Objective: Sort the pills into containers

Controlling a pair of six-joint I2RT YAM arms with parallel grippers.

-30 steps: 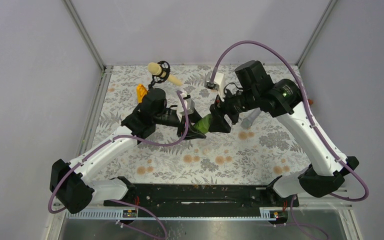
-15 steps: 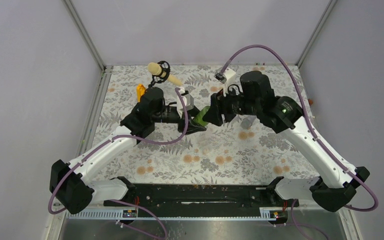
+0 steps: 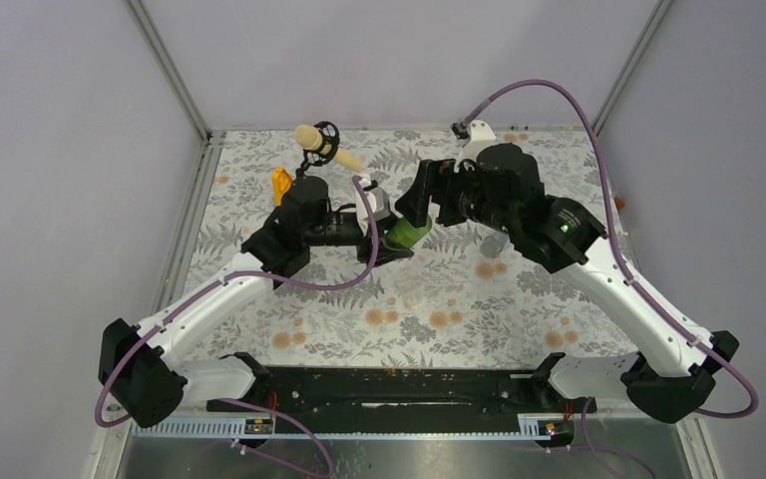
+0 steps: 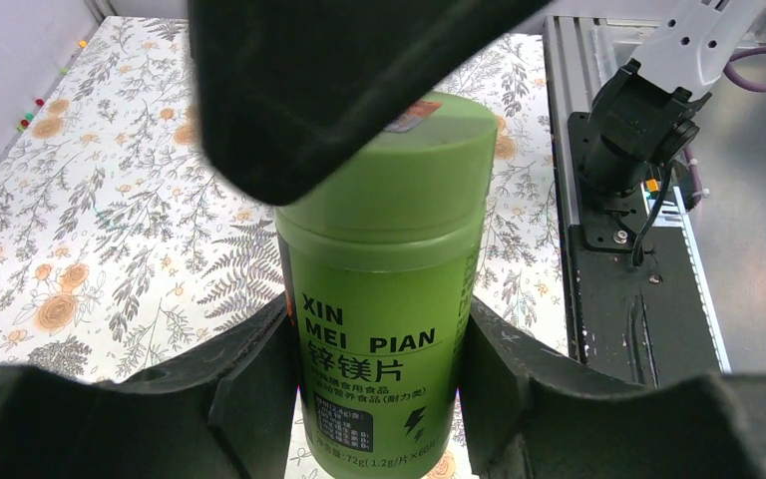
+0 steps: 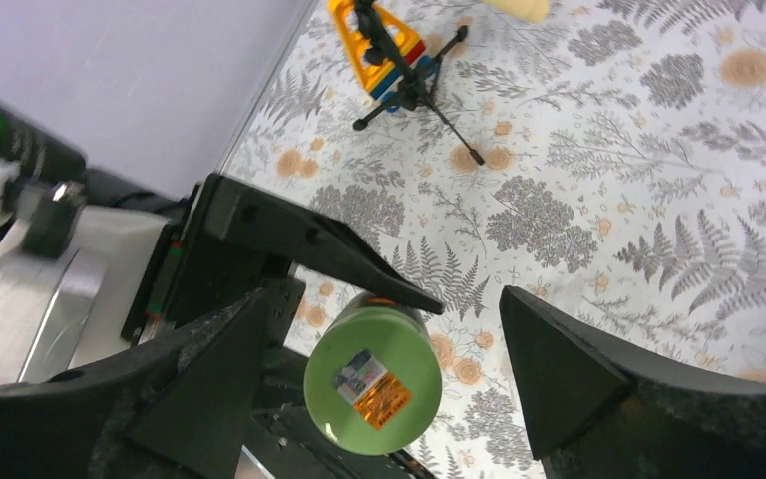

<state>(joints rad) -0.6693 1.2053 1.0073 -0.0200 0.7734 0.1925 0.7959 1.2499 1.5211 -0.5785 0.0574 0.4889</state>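
The left fingers (image 4: 249, 399) are gripping the green bottle (image 4: 384, 299); the right fingers (image 5: 569, 379), wide open at its one o'clock, should be centring over the cap (image 5: 371, 379) before closing.

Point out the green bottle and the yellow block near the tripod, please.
Green plastic screw-cap bottle (image 4: 389, 299): left wrist view, on its labelled side wall.
Yellow plastic block (image 5: 349, 30): right wrist view, on its upper face.

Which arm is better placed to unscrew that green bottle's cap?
Right. On the right arm, jaws stand open over the cap; the left arm has its jaws clamped on the green bottle.
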